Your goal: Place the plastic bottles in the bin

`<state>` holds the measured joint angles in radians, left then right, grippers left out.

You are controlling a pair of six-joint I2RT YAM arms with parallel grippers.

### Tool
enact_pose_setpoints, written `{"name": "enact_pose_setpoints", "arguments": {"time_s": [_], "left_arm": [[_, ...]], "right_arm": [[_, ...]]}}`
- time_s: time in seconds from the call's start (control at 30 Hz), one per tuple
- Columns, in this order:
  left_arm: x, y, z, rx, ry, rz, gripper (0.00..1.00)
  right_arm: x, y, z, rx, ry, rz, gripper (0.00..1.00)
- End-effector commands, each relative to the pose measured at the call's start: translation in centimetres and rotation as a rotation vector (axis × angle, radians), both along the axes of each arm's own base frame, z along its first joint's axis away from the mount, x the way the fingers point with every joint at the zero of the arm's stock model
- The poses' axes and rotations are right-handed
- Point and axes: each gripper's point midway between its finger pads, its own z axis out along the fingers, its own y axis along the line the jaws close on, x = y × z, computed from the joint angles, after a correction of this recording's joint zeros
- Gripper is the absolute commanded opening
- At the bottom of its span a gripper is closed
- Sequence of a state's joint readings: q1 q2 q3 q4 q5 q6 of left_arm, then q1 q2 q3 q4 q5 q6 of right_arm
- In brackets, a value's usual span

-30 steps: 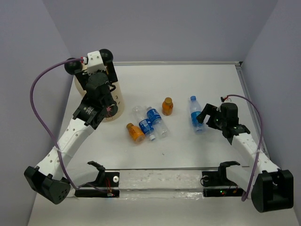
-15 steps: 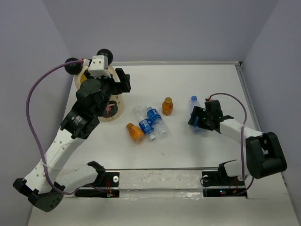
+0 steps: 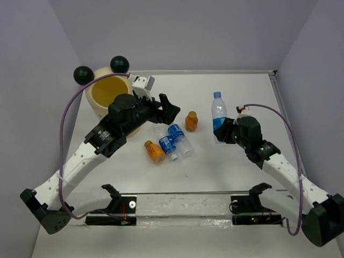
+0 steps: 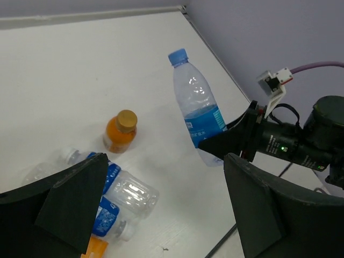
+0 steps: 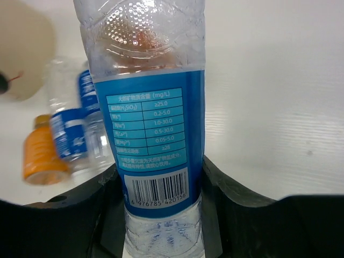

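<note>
The clear bottle with the blue cap (image 3: 217, 114) is standing close to upright on the right half of the desk (image 3: 242, 86), leaning just a touch. The right claw (image 3: 220, 134) is clenching it low down, a black finger (image 5: 70, 215) pressing on each side of the blue label, with the barcode sitting right between them in the right wrist view. Whether its base is touching the desk, I cannot tell.

Just to its left, the upright orange bottle (image 3: 191, 121) is standing alone, apart from the claw. Further left and nearer the arms, two clear blue-labelled bottles (image 3: 173, 141) are lying side by side, touching. The orange bottle on its side (image 3: 155, 151) is resting just beside them.

Above that cluster the left claw (image 3: 169, 107) is hanging released, jaws spread wide and grasping nothing, pointing out toward the held bottle.

Behind the left arm, the bin (image 3: 107, 90) is sitting in the far left corner of the desk, its mouth facing up and two black ball ears (image 3: 83, 74) poking up from the rim. It is only a little apart from the nearest bottle in view.
</note>
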<state>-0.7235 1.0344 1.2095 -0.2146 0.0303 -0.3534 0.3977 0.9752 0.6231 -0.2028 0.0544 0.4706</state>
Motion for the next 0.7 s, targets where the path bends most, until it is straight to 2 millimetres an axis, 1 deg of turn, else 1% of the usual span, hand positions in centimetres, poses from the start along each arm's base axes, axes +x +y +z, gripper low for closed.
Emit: {"name": "enact_pose_setpoints", "arguments": {"time_s": [0.0,0.03,0.07,0.13,0.17,0.2,0.27,0.3,0.33,0.37,0.4,0.47,0.5,0.57,0.67], "left_arm": [[-1.1,-3.0,0.1,-0.118,0.035,-0.12,0.99],[-1.0,-3.3,0.1,-0.134,0.038,-0.126,0.99],[-1.0,-3.7,0.5,-0.158,0.028,-0.14,0.99],[-0.9,-4.0,-0.1,-0.169,0.051,-0.142,0.99],[-0.6,-4.4,-0.1,-0.176,0.05,-0.143,0.99],[-0.4,-4.5,-0.2,-0.179,0.05,-0.14,0.99],[-0.1,-4.7,-0.7,-0.186,0.061,-0.137,0.99],[0.2,-5.0,-0.9,-0.186,0.063,-0.135,0.99],[0.4,-5.1,-1.2,-0.178,0.068,-0.13,0.99],[0.7,-5.1,-1.4,-0.174,0.071,-0.12,0.99],[1.3,-5.2,-2.0,-0.164,0.079,-0.099,0.99],[1.8,-5.3,-2.7,-0.154,0.082,-0.084,0.99],[2.4,-5.5,-3.5,-0.139,0.091,-0.069,0.99],[2.9,-5.8,-4.2,-0.126,0.1,-0.062,0.99],[3.5,-5.8,-4.8,-0.124,0.097,-0.039,0.77]], "right_arm": [[-3.3,5.9,7.4,0.159,-0.176,0.257,0.33],[-3.9,6.8,8.1,0.187,-0.189,0.298,0.33],[-4.9,8.3,8.9,0.226,-0.201,0.375,0.33],[-5.8,9.6,9.7,0.261,-0.216,0.444,0.33],[-6.5,10.5,10.2,0.286,-0.23,0.495,0.33],[-6.6,10.9,10.3,0.295,-0.237,0.516,0.33],[-7.5,12.1,10.3,0.311,-0.227,0.577,0.33],[-7.8,12.8,11.1,0.33,-0.251,0.609,0.33],[-8.4,13.4,11.2,0.338,-0.255,0.639,0.33],[-8.7,13.8,11.3,0.339,-0.26,0.655,0.34],[-9.2,14.3,11.7,0.351,-0.273,0.683,0.33],[-9.7,14.8,12.0,0.361,-0.283,0.716,0.33],[-9.8,15.0,12.1,0.368,-0.286,0.73,0.33],[-10.5,15.5,12.1,0.374,-0.285,0.757,0.34],[-10.3,15.5,11.9,0.373,-0.289,0.752,0.34]]}}
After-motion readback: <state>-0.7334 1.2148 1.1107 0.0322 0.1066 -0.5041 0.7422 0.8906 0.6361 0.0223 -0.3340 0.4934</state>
